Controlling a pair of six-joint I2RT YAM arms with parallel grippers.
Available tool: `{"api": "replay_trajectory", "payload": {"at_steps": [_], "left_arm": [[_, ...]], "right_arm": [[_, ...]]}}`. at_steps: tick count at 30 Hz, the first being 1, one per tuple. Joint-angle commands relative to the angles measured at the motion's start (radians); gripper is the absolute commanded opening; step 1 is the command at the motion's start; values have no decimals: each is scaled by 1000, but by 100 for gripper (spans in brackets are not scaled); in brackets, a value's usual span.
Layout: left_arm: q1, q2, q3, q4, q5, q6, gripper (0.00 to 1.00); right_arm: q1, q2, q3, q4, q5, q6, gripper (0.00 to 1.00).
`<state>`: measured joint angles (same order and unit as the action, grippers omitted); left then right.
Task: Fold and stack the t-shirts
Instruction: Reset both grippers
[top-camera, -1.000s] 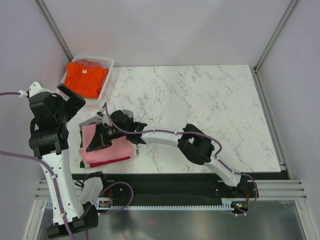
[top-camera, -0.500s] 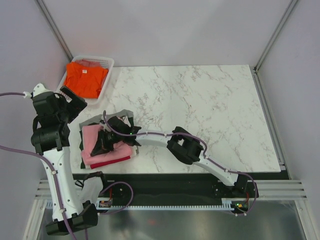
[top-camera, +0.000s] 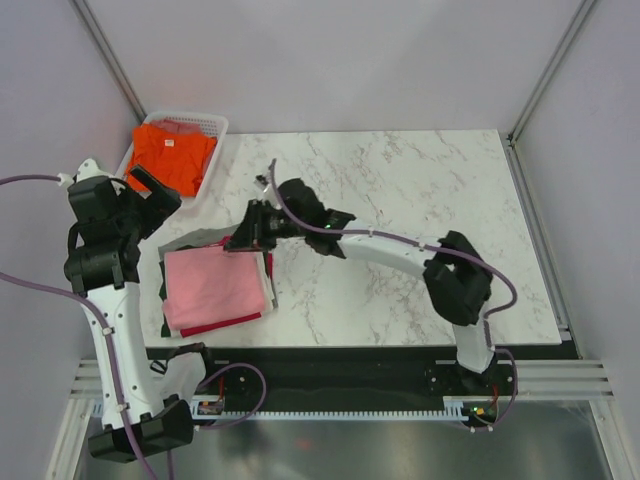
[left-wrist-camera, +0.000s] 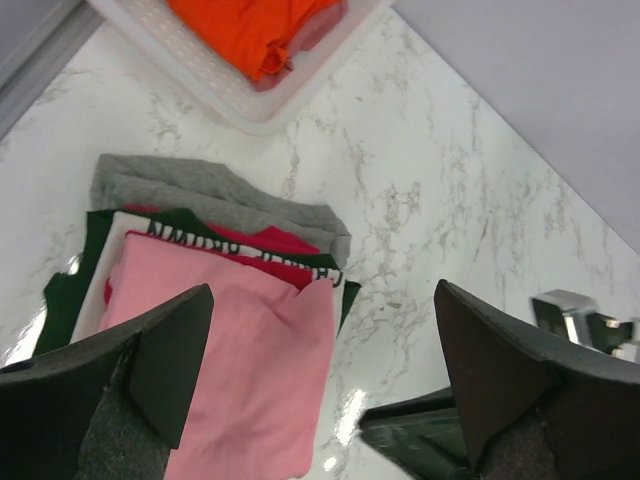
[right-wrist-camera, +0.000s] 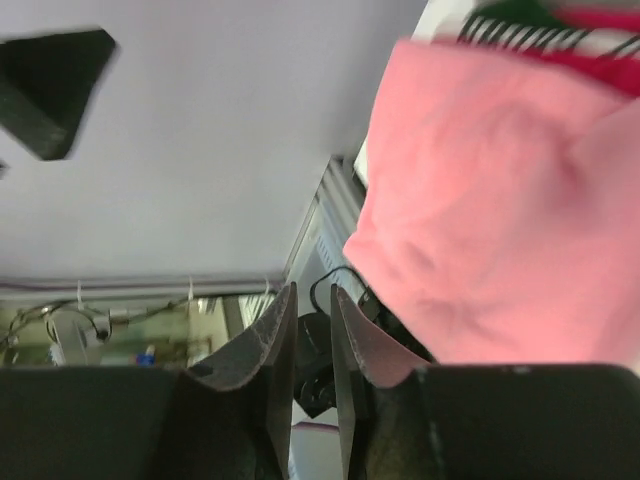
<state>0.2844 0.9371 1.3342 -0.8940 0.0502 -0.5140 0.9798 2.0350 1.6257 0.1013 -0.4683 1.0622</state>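
A stack of folded t-shirts lies at the table's near left, with the light pink one (top-camera: 213, 288) on top. Under it a crimson edge (top-camera: 236, 321) and a grey one (top-camera: 196, 240) show. The left wrist view shows the pink top (left-wrist-camera: 240, 380), a red layer (left-wrist-camera: 270, 243) and the grey layer (left-wrist-camera: 200, 195). An orange t-shirt (top-camera: 172, 157) lies in the basket. My right gripper (top-camera: 242, 234) hovers over the stack's far right corner, jaws almost together and empty; in its own view (right-wrist-camera: 312, 330) the pink shirt (right-wrist-camera: 500, 210) is off to the right. My left gripper (top-camera: 152, 190) is open and empty, above the stack's left side (left-wrist-camera: 320, 400).
The white mesh basket (top-camera: 212, 165) stands at the far left corner of the marble table (top-camera: 420, 220); it also shows in the left wrist view (left-wrist-camera: 200, 85). Dark green and white cloth lies within the stack. The right arm reaches across the table's middle.
My right gripper has come off the pink shirt and moved up and back to the stack's far right corner. The pink shirt now lies flat. The left gripper shifted slightly.
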Motion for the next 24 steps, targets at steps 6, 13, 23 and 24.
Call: {"api": "replay_trajectory", "payload": {"at_steps": [6, 13, 23, 24], "left_arm": [[-370, 57, -136, 194, -7, -70, 99], [-645, 129, -280, 389, -47, -172, 100], [-853, 103, -699, 884, -78, -129, 100], [-857, 100, -740, 923, -75, -112, 100]], "right_arm": [[-344, -450, -490, -35, 112, -361, 34], [-625, -731, -748, -184, 315, -538, 34], [-751, -1026, -1118, -33, 632, -514, 98], [-750, -1029, -1147, -9, 632, -522, 98]]}}
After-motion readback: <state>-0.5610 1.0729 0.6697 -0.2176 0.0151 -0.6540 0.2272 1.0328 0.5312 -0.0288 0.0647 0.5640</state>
